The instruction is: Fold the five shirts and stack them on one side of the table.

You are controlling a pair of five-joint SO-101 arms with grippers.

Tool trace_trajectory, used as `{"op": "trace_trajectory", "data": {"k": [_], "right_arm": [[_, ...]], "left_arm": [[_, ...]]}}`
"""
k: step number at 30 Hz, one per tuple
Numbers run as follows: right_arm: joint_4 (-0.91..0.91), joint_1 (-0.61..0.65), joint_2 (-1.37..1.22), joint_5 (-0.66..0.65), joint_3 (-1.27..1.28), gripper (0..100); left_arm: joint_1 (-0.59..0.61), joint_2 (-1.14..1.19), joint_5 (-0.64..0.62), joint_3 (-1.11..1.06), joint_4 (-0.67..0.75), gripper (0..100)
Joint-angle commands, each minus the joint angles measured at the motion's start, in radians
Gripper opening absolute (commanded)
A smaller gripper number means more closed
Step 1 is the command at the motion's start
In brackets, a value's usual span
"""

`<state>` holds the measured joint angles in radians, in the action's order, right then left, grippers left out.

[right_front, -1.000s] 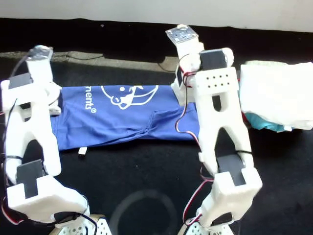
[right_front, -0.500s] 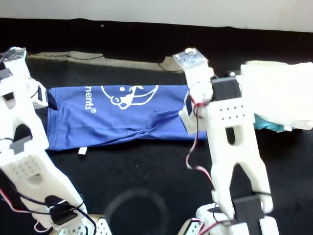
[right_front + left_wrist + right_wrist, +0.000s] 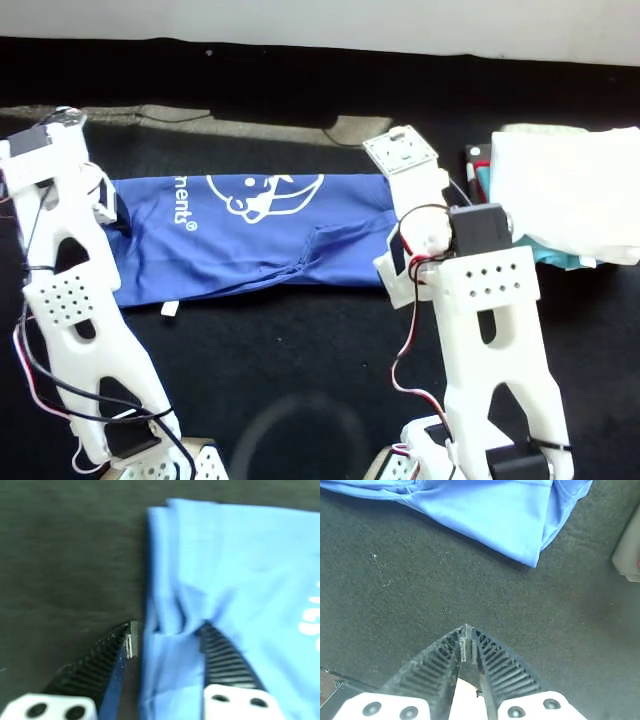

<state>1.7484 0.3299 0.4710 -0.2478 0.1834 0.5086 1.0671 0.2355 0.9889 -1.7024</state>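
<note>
Currently the blue shirt lies as a long band across the black desk, between the two arms, with its printed side up. The left claw stands wide over the shirt's end. One finger is over the cloth and the other over bare desk, with a bunched ridge of the hem between them and nothing gripped yet. The right claw is pressed tip to tip and holds nothing. It hovers over bare desk just beside the shirt's other corner. The main risk, I judge, is an uneven grasp. If the left claw closes on that ridge it may catch only the top layer, so the layers would slide apart when lifted. Also, with the right claw off the cloth, a lift from one end alone would probably drag and twist the band rather than fold it. A sweep toward the right could also nudge the pile of folded shirts at the desk's right side. By count there is one blue shirt spread out and one pile showing a white layer over a teal one. How many shirts the pile holds I cannot tell. There are two arms and two claws.
</note>
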Motion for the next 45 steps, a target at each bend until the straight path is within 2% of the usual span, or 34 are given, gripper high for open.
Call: {"op": "trace_trajectory", "data": {"k": [1,2,7,11,18,24,27,31,34,37,40,45], "right_arm": [[0.002,0.007,0.059,0.008,0.001,0.6],[0.002,0.007,0.07,0.008,0.001,0.6],[0.004,0.007,0.12,0.011,0.001,0.6],[-0.01,0.007,0.147,0.014,0.033,0.6],[-0.154,0.007,0.231,0.014,0.286,0.6],[-0.317,-0.001,0.355,0.008,0.55,0.6],[-0.417,-0.033,0.412,0.008,0.693,0.6],[-0.568,-0.153,0.449,0.008,0.857,0.6],[-0.659,-0.217,0.45,0.006,0.955,0.6],[-0.728,-0.225,0.455,0.006,1.041,0.6],[-0.808,-0.225,0.455,0.006,1.119,0.6],[-0.941,-0.228,0.455,0.006,1.247,0.6]], "left_arm": [[-0.019,0.062,-0.002,0.064,-0.035,0],[-0.007,0.073,0.002,0.07,-0.037,3],[0.087,0.082,0.012,0.074,-0.031,1],[0.177,0.084,0.084,0.107,-0.031,1],[0.332,0.084,0.12,0.302,-0.052,1],[0.343,0.033,0.124,0.294,-0.064,1],[0.306,-0.087,0.123,0.159,-0.066,1],[0.211,-0.355,0.123,-0.133,-0.066,1],[0.097,-0.584,0.123,-0.346,-0.064,1],[-0.061,-0.771,0.121,-0.498,-0.063,1],[-0.237,-0.878,0.063,-0.561,-0.063,1],[-0.479,-0.874,-0.031,-0.529,-0.06,1]]}}
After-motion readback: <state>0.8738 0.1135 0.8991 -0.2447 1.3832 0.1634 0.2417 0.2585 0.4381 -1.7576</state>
